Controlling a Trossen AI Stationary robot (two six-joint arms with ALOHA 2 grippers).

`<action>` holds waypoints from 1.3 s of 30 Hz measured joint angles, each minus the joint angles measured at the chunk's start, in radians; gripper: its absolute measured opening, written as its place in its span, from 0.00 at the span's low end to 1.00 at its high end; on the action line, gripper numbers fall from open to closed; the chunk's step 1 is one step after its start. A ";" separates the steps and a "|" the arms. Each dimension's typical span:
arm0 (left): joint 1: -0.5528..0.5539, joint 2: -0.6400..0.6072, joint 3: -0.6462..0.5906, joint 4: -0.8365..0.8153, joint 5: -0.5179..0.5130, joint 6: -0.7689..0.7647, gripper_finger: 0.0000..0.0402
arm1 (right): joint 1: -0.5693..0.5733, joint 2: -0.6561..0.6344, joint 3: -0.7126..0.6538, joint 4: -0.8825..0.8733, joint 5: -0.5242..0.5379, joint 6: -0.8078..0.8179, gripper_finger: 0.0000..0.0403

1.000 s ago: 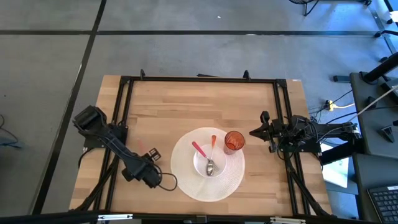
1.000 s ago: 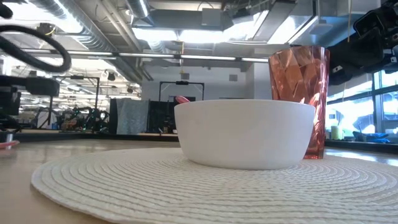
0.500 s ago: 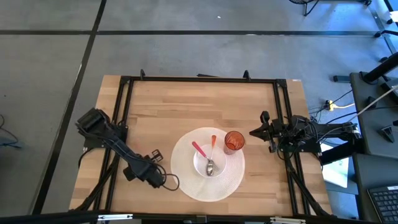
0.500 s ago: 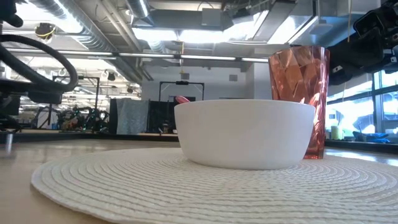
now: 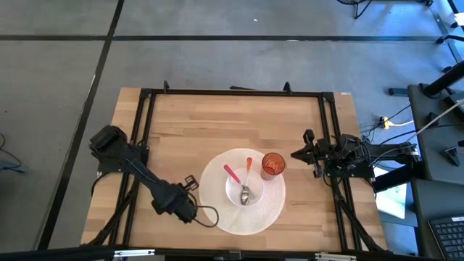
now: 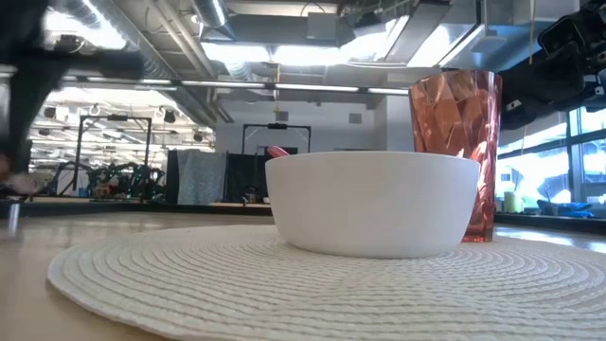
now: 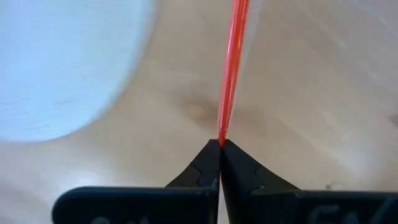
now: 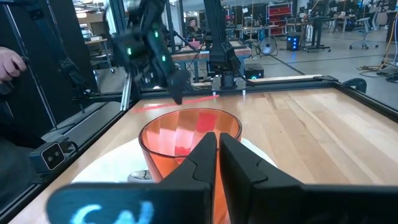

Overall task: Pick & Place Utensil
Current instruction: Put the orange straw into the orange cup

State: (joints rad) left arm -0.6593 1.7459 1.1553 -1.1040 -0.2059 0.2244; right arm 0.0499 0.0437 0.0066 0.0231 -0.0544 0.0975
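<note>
My left gripper (image 5: 191, 180) (image 7: 221, 144) is shut on a thin red utensil handle (image 7: 231, 68) just left of the round white placemat (image 5: 217, 210). The right wrist view shows that utensil (image 8: 180, 99) as a red streak lying roughly level at the left gripper's tip. On the placemat stands a white bowl (image 5: 232, 194) (image 6: 374, 204). A pink-handled spoon (image 5: 232, 174) and an orange-handled utensil (image 5: 249, 165) rest in it with their handles on its rim. A red cup (image 5: 272, 164) (image 8: 180, 134) stands beside the bowl. My right gripper (image 5: 296, 154) (image 8: 217, 140) waits shut, just right of the cup. My left gripper pinches the red handle (image 7: 222, 134) partway along between its two fingertips. The handle lies crosswise to the fingers. Whether its far end rests on the table or hangs clear, I cannot tell.
A black frame (image 5: 232, 93) borders the wooden table top. Bare wood lies beyond the placemat toward the far edge (image 5: 232, 123). A person's hand (image 8: 9, 62) shows beyond the table in the right wrist view.
My left gripper has moved toward the table's right edge, up to the placemat's left rim. The red utensil that lay on the table at the left of the low view a second ago is gone from there and is now in the left gripper's fingertips.
</note>
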 joint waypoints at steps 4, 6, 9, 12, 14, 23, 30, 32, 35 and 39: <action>0.035 -0.108 0.018 0.025 -0.038 0.025 0.00 | 0.000 0.000 0.000 0.000 0.000 0.001 0.05; 0.062 -0.190 0.021 0.111 -0.039 0.073 0.00 | 0.000 0.000 0.000 0.000 0.000 0.002 0.05; 0.114 -0.315 0.021 0.301 -0.039 0.142 0.00 | 0.000 0.000 0.000 0.000 0.000 0.001 0.05; 0.172 -0.423 0.022 0.548 -0.040 0.192 0.00 | 0.000 0.000 0.000 0.000 0.000 0.000 0.05; 0.214 -0.468 0.023 0.707 -0.039 0.211 0.00 | 0.000 0.000 0.000 0.000 0.000 0.000 0.05; 0.399 -0.435 0.024 1.184 0.138 0.162 0.01 | 0.000 0.000 0.000 0.000 0.000 -0.005 0.05; 0.538 -0.225 0.076 1.358 0.339 0.092 0.00 | 0.000 0.000 0.000 0.000 0.000 -0.004 0.05; 0.561 -0.151 0.115 1.378 0.372 0.087 0.00 | 0.000 0.000 0.000 0.000 0.000 -0.005 0.05; 0.581 -0.053 0.191 1.385 0.411 0.085 0.01 | 0.000 0.000 0.000 0.000 0.000 -0.005 0.05; 0.600 0.041 0.269 1.387 0.418 0.100 0.01 | 0.000 0.000 0.000 0.000 0.001 -0.020 0.05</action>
State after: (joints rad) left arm -0.0593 1.7866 1.4242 0.2833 0.2119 0.3240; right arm 0.0502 0.0433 0.0063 0.0231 -0.0536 0.0775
